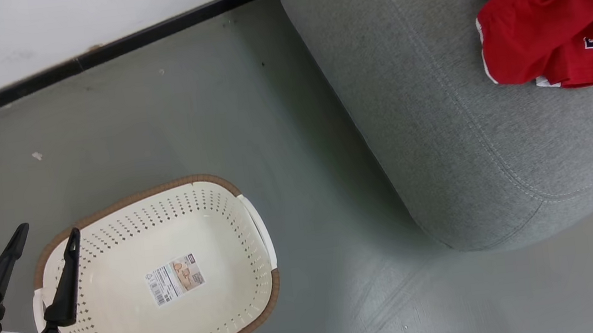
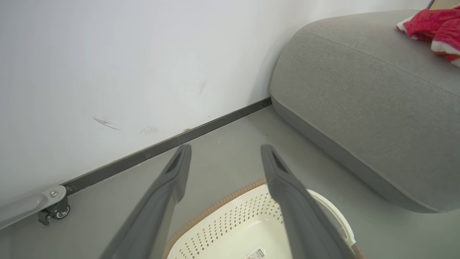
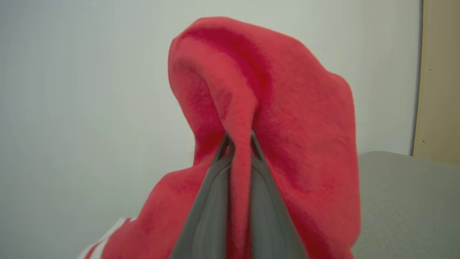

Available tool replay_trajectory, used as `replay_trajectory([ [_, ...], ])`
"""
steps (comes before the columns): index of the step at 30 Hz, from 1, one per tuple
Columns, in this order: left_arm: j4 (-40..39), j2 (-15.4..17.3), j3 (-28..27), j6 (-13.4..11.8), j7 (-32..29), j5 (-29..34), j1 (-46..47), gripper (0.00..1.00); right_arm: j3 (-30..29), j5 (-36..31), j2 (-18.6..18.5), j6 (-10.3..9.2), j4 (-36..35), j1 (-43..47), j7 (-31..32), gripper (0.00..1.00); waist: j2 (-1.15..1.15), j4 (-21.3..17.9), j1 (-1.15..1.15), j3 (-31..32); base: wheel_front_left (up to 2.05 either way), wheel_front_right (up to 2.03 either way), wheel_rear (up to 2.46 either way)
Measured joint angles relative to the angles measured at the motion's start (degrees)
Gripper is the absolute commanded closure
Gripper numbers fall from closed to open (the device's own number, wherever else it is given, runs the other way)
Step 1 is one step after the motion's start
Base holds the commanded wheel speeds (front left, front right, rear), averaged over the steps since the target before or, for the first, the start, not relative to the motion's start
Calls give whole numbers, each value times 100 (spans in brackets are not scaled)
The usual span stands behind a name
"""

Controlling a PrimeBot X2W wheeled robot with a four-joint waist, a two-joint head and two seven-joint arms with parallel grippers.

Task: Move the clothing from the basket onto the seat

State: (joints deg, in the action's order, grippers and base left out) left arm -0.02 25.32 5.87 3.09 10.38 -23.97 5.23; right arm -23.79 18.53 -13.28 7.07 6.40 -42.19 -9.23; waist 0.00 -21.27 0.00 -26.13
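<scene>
The cream basket (image 1: 165, 186) stands on the floor at the lower left, holding nothing but a label sticker (image 1: 175, 279). My left gripper (image 1: 48, 231) hovers open over its left rim; in the left wrist view the left gripper (image 2: 226, 147) is spread wide above the basket (image 2: 230, 212). Red clothing (image 1: 547, 15) lies crumpled on the grey seat (image 1: 433, 89) at the upper right, also seen as clothing (image 2: 431, 25) on the seat (image 2: 359, 108). My right gripper (image 3: 239, 138) is shut on a fold of red clothing (image 3: 287, 108), which drapes over its fingers above the seat (image 3: 406, 201).
A white wall (image 1: 62, 20) with a black baseboard (image 1: 94, 55) runs behind the basket. Grey floor (image 1: 307, 215) separates basket and seat. A metal leg with a caster (image 2: 54, 212) sits by the baseboard. A tan panel (image 3: 438, 72) stands beyond the seat.
</scene>
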Motion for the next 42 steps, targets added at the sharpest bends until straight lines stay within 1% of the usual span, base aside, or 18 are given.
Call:
replay_trajectory([
  [1, -65, 45, -13, 0, -35, 30, 1, 0, -55, -53, -74, 0, 205, -152, 94, 100, 0, 17, 0, -106, 0, 0, 0],
  [4, -162, 64, -12, 0, -85, 92, 4, 0, -79, -105, -51, 0, 601, -186, 226, 100, 0, 44, 0, -263, 0, 0, 0],
  [9, -289, 175, -13, 1, -182, 101, 26, 0, -142, -160, 224, 0, 1252, -176, 350, 100, 0, 89, 0, -521, 0, 0, 0],
  [13, -366, 211, -12, 8, -232, 136, 80, 0, -190, -193, 435, 0, 1629, -175, 501, 100, 0, 122, 0, -712, 0, 0, 0],
  [17, -428, 279, -26, 8, -252, 153, 227, 0, -389, -201, 584, 0, 1947, -183, 733, 100, 0, 143, 0, -877, 0, 0, 0],
  [21, -456, 346, -38, 8, -274, 201, 293, 0, -503, -223, 626, 0, 2161, -226, 942, 100, 0, 152, 0, -1013, 0, 0, 0],
  [27, -504, 350, -38, 9, -275, 236, 430, 0, -613, -420, 623, 1, 2214, -421, 1082, 100, 0, 154, 0, -1172, 0, 0, 0],
  [28, -506, 353, -40, 9, -275, 236, 447, 0, -656, -428, 625, 1, 2217, -426, 1083, 89, 0, 152, 0, -1196, 0, 0, 0],
  [29, -508, 356, -42, 9, -275, 237, 466, 0, -689, -447, 627, 1, 2230, -426, 1084, 67, 0, 150, 0, -1217, 0, 0, 0],
  [30, -510, 359, -48, 8, -275, 238, 481, 0, -701, -453, 636, 1, 2234, -426, 1084, 49, 0, 147, 0, -1239, 0, 0, 0],
  [31, -511, 364, -56, 8, -275, 242, 489, 0, -702, -474, 647, 0, 2232, -426, 1084, 21, 0, 142, 0, -1259, 0, 0, 0],
  [32, -511, 364, -56, 8, -275, 242, 489, 0, -702, -474, 647, 0, 2232, -426, 1084, 8, 0, 142, 0, -1259, 0, 0, 0],
  [33, -511, 369, -65, 8, -275, 242, 491, 0, -703, -522, 661, 1, 2230, -426, 1084, 0, 0, 134, 0, -1277, 0, 0, 0],
  [37, -466, 378, -73, 8, -272, 244, 494, 0, -727, -703, 756, 1, 2207, -416, 1062, 0, 0, 99, 0, -1298, 0, 0, 0],
  [42, -407, 372, -73, 8, -266, 250, 497, 0, -783, -814, 777, 1, 1969, -380, 789, 0, 0, 77, 0, -1275, 0, 0, 0],
])
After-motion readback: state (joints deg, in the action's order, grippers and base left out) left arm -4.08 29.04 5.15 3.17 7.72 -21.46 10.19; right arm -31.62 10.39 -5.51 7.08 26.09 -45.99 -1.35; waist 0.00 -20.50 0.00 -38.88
